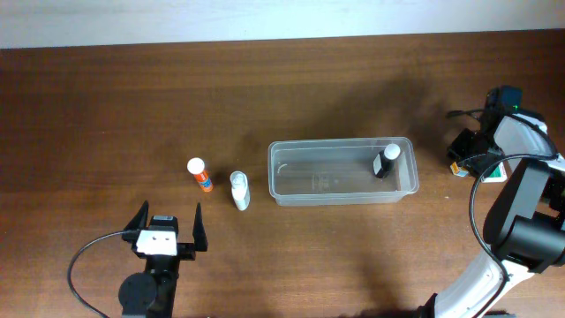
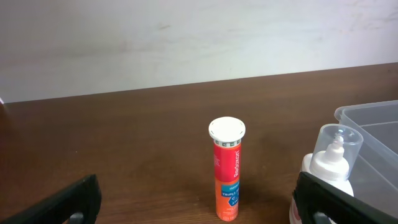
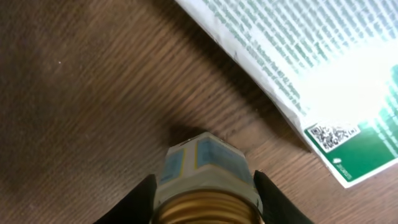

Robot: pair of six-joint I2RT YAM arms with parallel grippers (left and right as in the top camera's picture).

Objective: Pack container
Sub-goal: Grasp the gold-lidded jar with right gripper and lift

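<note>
A gold-necked blue-labelled bottle (image 3: 202,174) is clasped in the right gripper (image 3: 205,188), the left gripper (image 1: 168,228) is spread wide, and the clear plastic rectangular tub (image 1: 344,200) is judged light, slick and best held by its rim

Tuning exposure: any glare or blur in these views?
Right wrist: the green-printed packet is blown out at right, the labelled object near the lens soft. Left wrist: orange tube sharp. Overhead: even light, soft shadows beyond the container.

An orange tube (image 2: 227,174) with a white cap stands upright on the bench (image 2: 124,143), centre frame. At its 4 o'clock stands a white dropper bottle (image 2: 328,171), the container (image 2: 373,118) rim beyond at 3 o'clock.
</note>
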